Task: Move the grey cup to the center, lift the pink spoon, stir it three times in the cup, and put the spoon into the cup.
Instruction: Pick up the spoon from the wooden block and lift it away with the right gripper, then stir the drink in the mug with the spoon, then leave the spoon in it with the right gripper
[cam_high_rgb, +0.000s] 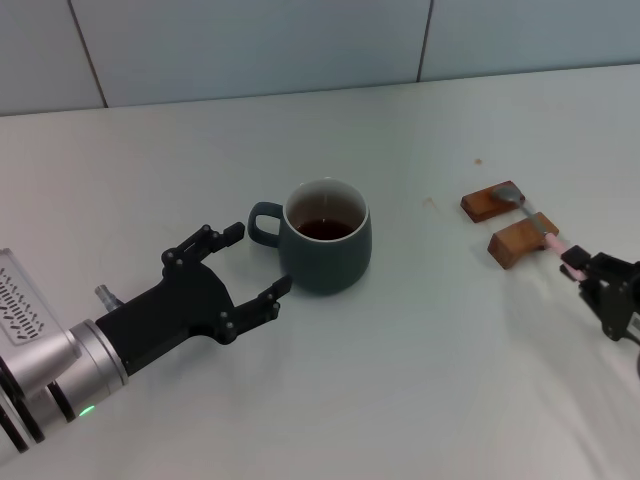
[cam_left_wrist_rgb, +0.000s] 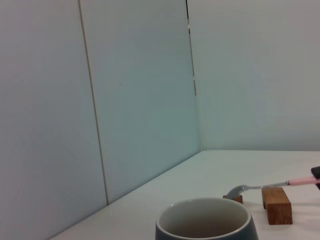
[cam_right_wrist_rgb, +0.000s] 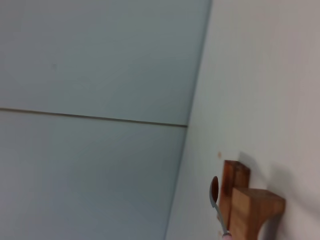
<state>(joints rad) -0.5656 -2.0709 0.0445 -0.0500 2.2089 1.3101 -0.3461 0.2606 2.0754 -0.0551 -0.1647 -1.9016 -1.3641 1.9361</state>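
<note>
The grey cup (cam_high_rgb: 326, 240) stands on the white table (cam_high_rgb: 420, 380), its handle toward my left gripper and dark liquid inside. It also shows in the left wrist view (cam_left_wrist_rgb: 202, 222). My left gripper (cam_high_rgb: 256, 262) is open beside the cup's handle side, one finger near the handle, the other near the base. The pink spoon (cam_high_rgb: 551, 241) lies across two brown blocks, its silver bowl on the far one. It also shows in the left wrist view (cam_left_wrist_rgb: 260, 187) and the right wrist view (cam_right_wrist_rgb: 214, 192). My right gripper (cam_high_rgb: 575, 265) is shut on the end of its pink handle.
Two brown blocks (cam_high_rgb: 492, 202) (cam_high_rgb: 522, 242) sit at the right of the table; both show in the left wrist view (cam_left_wrist_rgb: 276, 205) and the right wrist view (cam_right_wrist_rgb: 252, 210). A panelled wall (cam_high_rgb: 300, 40) runs along the table's far edge.
</note>
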